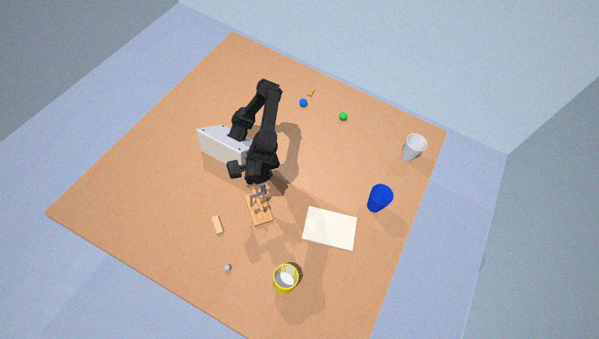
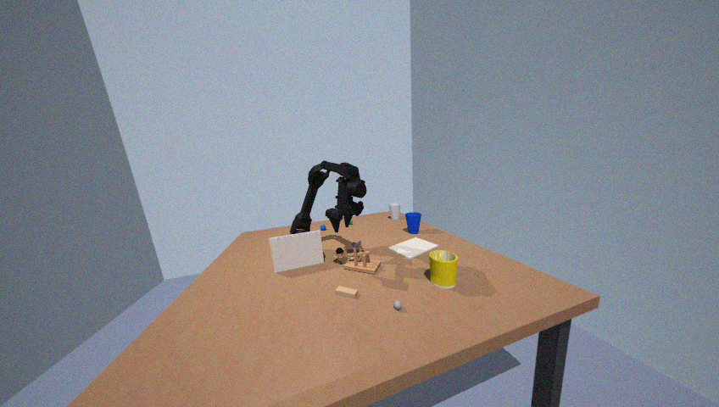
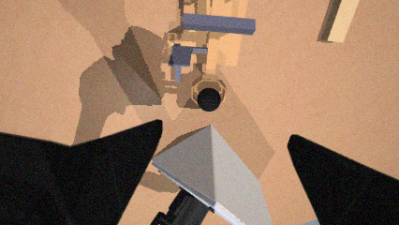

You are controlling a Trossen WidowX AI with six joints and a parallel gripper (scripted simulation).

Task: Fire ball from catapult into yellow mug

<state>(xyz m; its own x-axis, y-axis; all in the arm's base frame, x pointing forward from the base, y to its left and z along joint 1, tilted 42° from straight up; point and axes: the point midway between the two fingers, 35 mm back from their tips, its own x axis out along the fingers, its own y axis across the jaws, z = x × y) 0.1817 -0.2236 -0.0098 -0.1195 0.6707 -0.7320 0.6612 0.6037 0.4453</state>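
Note:
The black ball (image 2: 339,251) (image 3: 209,99) is at the round cup at the end of the wooden catapult (image 1: 262,219) (image 2: 362,269) (image 3: 227,56). It overlaps the cup's near rim in the wrist view; whether it rests fully inside is hard to tell. My gripper (image 2: 341,229) (image 3: 225,133) is open and empty, above the cup end of the catapult, its fingers wide apart. The arm hides the ball and most of the cup in the top view. The yellow mug (image 1: 282,289) (image 2: 443,271) stands upright beyond the catapult's other end.
A white board (image 1: 330,229) (image 2: 413,248) lies beside the catapult, with a blue cup (image 1: 379,199) (image 2: 413,224) and white cup (image 1: 412,150) (image 2: 394,211) beyond. A wooden block (image 1: 217,224) (image 2: 346,292) and grey ball (image 1: 227,267) (image 2: 397,304) lie opposite. The pale base box (image 1: 222,147) (image 2: 296,251) stands near the catapult.

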